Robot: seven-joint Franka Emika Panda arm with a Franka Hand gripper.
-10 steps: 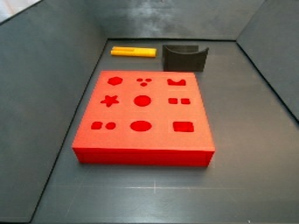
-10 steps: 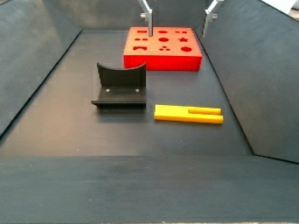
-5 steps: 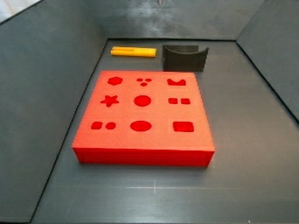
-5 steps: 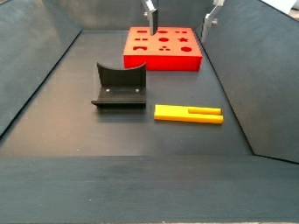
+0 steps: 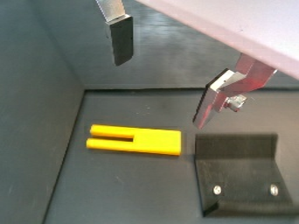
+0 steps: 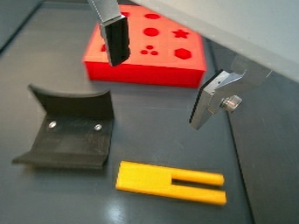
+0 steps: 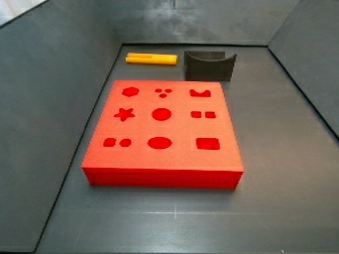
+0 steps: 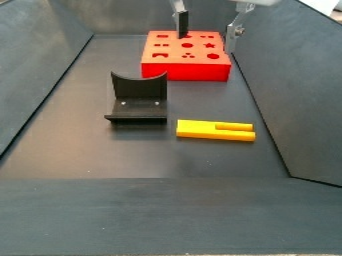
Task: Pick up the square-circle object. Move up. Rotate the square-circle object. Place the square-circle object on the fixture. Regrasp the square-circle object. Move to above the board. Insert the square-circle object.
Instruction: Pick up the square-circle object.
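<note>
Gripper: your gripper [image 8: 210, 22] hangs in the air over the far end of the floor, above the board's edge in a side view; its jaws stand wide apart and hold nothing.
Fingers: you see two flat silver plates with dark pads in both wrist views, one finger [image 5: 121, 39] and its mate [image 6: 208, 102], with nothing held between them.
Square-circle object: your yellow bar [image 8: 215, 130] lies flat on the floor, untouched, near the right wall in that side view; one end is slotted, seen in both wrist views [image 5: 135, 139] [image 6: 170, 182].
Object relative to gripper: you have the bar well below the open fingers and apart from them, off to the side of the gap between the plates.
Fixture: your dark bracket [image 8: 136, 98] stands on the floor just beside the bar without touching it; two screws show on its base plate [image 5: 242, 187].
Board: your red slab [image 7: 162, 130] lies flat along the middle of the floor, cut-outs facing up; in this side view the bar [image 7: 151, 59] and fixture [image 7: 209, 64] sit beyond its far edge, side by side.
</note>
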